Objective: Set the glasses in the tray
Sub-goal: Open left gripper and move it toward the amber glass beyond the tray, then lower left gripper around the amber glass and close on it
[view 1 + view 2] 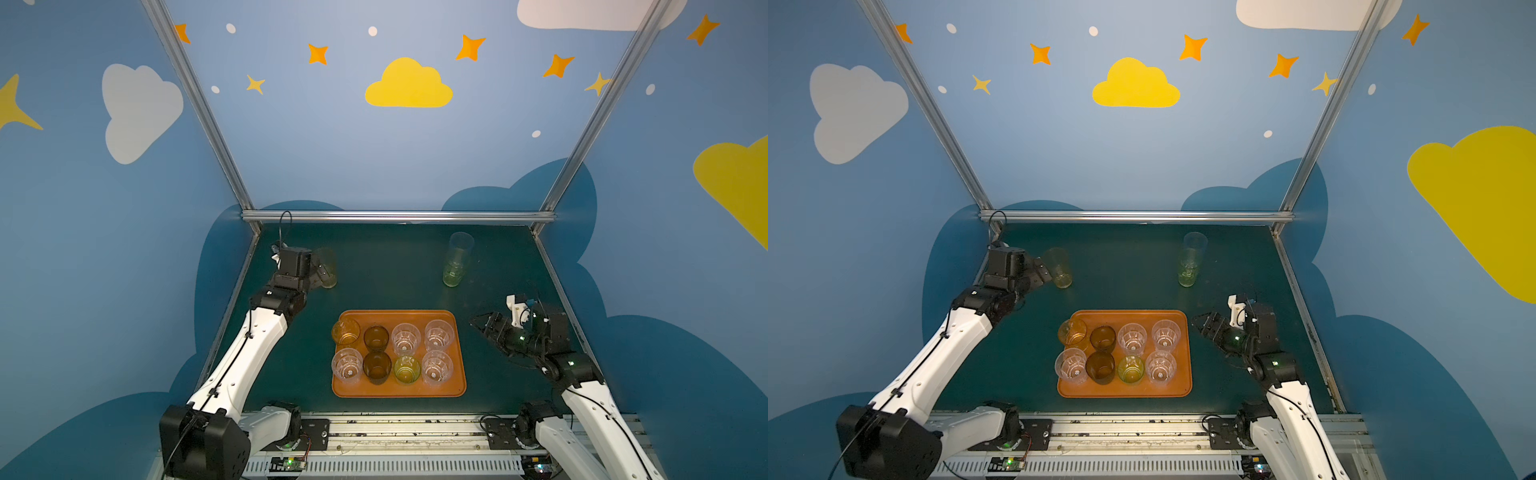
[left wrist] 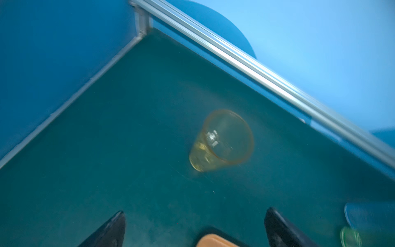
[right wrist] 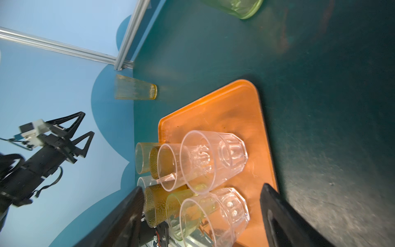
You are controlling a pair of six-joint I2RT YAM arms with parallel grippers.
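Left pincer (image 2: pixel 195 211) released near tall amber glass (image 2: pixel 222 141); right pincer (image 3: pixel 202 186) released beside tray (image 1: pixel 399 316) of short glasses (image 1: pixel 405 337).

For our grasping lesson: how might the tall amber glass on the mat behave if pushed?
The tall amber glass stands upright on a narrower base, so it probably tips easily. Its glossy transparent wall may slip in a grip.
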